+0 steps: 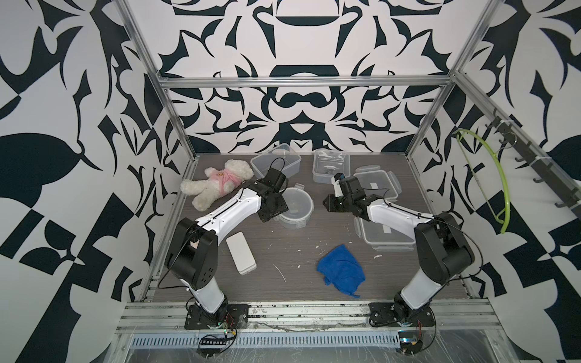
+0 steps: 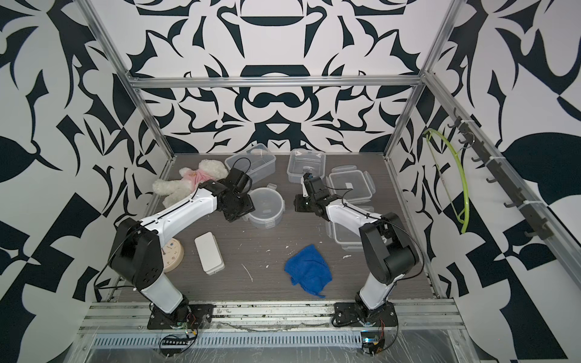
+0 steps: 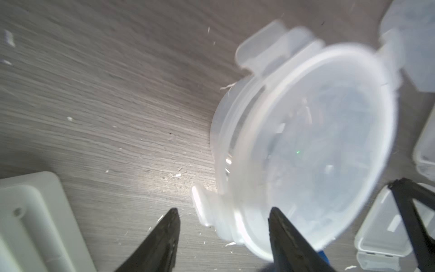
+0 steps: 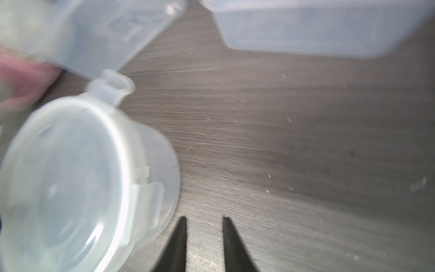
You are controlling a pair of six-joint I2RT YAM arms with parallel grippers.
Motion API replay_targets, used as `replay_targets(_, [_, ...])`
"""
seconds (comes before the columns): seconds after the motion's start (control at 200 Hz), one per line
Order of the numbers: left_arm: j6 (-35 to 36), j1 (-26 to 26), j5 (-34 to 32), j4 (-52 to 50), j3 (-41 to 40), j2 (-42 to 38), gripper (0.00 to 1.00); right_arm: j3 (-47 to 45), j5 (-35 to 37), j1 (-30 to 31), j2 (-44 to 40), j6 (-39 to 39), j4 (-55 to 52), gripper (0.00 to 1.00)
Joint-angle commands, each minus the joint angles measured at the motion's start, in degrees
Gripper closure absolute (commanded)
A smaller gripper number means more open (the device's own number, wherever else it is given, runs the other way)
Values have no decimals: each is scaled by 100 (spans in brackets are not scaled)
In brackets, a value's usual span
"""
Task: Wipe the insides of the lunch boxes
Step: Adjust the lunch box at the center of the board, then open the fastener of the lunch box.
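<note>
Opening the last box looks like the step in hand. The round clear plastic lunch box sits near the middle of the grey wood-grain counter with its lid still on. One rectangular clear plastic lunch box at 11 o'clock and a second rectangular box at 1 o'clock stand open at the back. Their two flat clear lids lie at 2 o'clock and 3 o'clock.

The left jaws hang over the round box's 9 o'clock edge, spread wide and grasping nothing. In the left wrist view a side clip, flared outward, lies between them. The right jaws sit just beside the box's 3 o'clock side, parted narrowly and released, with bare counter showing in the gap.

The far clip at 12 o'clock stands raised, and the near clip seems folded down, though blur leaves that uncertain. So the next move probably calls for freeing any latched clip and steadying the body while the lid lifts off. After that comes fetching the crumpled blue cloth, which lies untouched at 5 o'clock.

The round box is a low, milky-translucent tub with a ridged lid. Its inside cannot be judged through the plastic.
</note>
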Motion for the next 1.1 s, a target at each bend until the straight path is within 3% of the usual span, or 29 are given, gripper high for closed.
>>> replay_targets(0.0, [44, -21, -264, -347, 484, -350, 35, -236, -1554, -295, -37, 590, 1231, 58])
replay_targets(0.105, [-37, -204, 19, 35, 676, -178, 35, -599, -2255, -364, 175, 1456, 2608, 49])
replay_targets(0.225, [29, -438, 95, -131, 1083, 244, 36, -983, -2615, -362, 428, 2300, 4038, 45])
replay_targets(0.54, [33, -495, 341, 373, 893, 1070, 37, -1459, -3079, -364, 1870, 4385, 7294, 45])
replay_targets(0.82, [-89, -497, 576, 727, 544, 1714, 38, -1700, -3101, -303, 2271, 4948, 8361, 51])
replay_targets(1.095, [-271, -547, 818, 1090, 273, 2128, 40, -1786, -3075, -215, 2093, 4974, 8362, 70])
